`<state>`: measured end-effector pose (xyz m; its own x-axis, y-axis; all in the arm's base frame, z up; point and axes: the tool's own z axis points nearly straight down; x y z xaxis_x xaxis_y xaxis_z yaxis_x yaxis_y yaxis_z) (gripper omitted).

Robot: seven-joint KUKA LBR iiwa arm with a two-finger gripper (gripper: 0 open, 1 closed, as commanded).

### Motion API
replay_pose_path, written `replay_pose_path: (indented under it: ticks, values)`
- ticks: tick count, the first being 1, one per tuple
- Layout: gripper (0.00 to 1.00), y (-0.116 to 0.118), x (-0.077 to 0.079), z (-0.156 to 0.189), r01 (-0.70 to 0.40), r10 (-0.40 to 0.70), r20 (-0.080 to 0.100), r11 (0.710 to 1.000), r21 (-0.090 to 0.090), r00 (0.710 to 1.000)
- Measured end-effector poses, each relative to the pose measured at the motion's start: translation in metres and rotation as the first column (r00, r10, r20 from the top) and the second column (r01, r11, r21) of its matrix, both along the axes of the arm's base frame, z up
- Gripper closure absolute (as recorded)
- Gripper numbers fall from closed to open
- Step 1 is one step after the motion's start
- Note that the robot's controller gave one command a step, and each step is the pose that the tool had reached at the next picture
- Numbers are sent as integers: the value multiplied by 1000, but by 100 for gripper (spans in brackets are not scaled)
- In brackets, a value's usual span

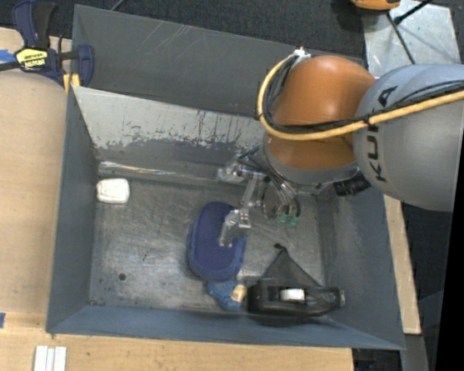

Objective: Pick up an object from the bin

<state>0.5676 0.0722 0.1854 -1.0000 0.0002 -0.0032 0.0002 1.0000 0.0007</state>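
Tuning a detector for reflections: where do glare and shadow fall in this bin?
Camera view: the bin's far wall carries a pale streaked sheen; the black dispenser-like thing near the front wall blends into shade; the dark blue pad below the gripper is dim; the white block at left stands out brightly.

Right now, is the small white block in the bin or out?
In: the small white block lies on the grey metal bin's floor, left side.

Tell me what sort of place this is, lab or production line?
Probably a robotics lab's bin-picking test rig, not a line: a KUKA arm reaches into a grey metal bin holding mismatched oddments: a blue oval pad, a small white block and a black dispenser-like thing.
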Motion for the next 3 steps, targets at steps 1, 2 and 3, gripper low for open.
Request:
replay_pose_path:
  ticks: [1, 2, 3]
  values:
    - [0, -37, 26, -100, -293, 293, 8, 956, 3, 956]
    - [100, -37, 27, -98, -294, 294, 11, 956, 0, 956]
    - [100, -31, 19, 169, -272, 272, 10, 962, -4, 962]
